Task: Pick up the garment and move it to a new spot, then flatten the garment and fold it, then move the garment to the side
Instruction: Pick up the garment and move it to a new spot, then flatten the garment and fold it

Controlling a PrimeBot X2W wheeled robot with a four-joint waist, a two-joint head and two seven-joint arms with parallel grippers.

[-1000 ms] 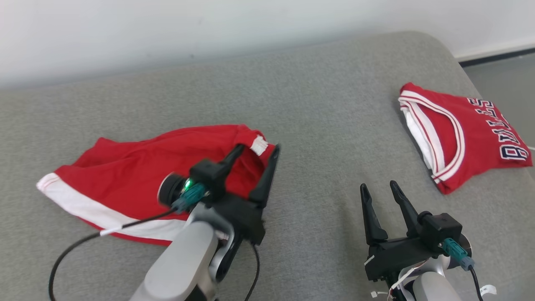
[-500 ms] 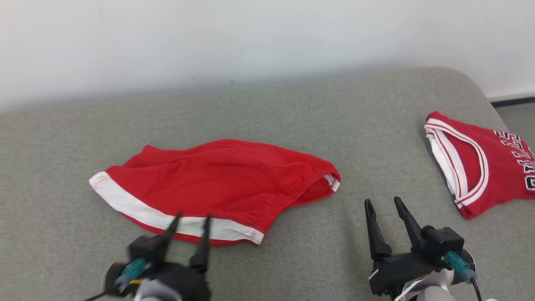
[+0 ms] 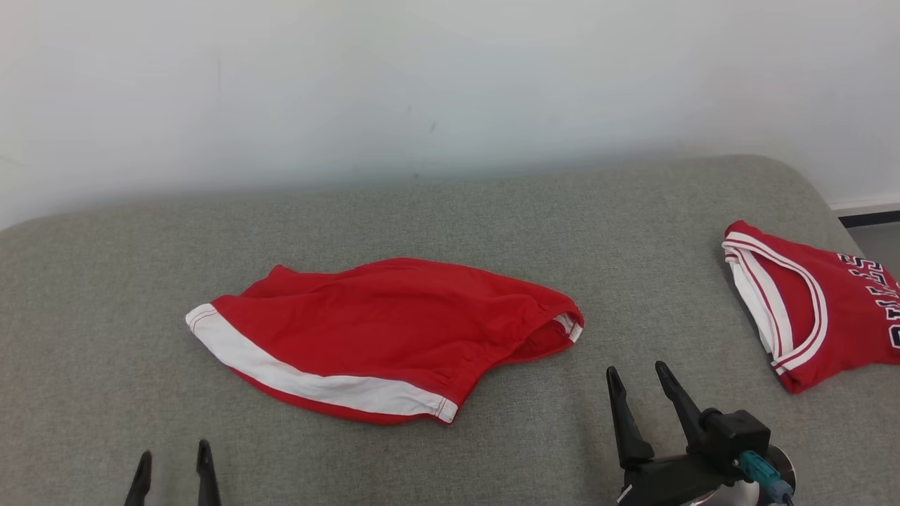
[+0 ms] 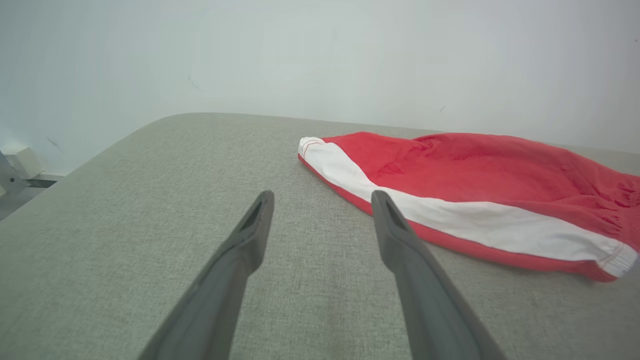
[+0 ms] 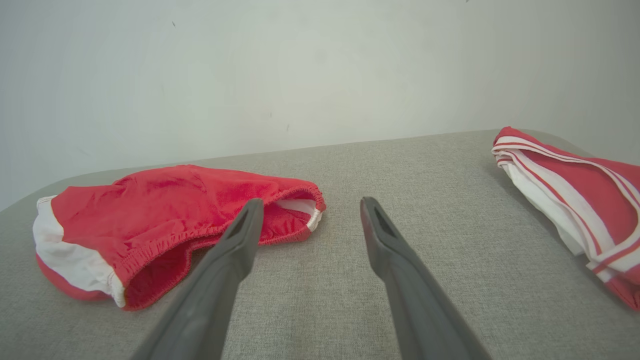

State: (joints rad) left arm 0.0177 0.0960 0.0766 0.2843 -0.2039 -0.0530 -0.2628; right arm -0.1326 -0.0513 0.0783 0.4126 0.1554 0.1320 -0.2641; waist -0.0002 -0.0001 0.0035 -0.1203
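Both left fingers and right fingers spread wide, empty, clear of cloth. Red shorts lie on grey padded surface beyond and between them. Judged step: flattening, fold not begun. Next: pinch bunched waistband, pull flat. Long axis crosswise to fingers; waistband opening points toward right fingers, white hem toward left

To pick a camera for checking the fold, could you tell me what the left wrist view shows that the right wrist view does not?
Left wrist view: the left gripper, open, and a pale fixture beyond the cushion's edge. Right wrist view: the right gripper, open, the elastic waistband, and the folded jersey. Both: the red shorts lying on the cushion.
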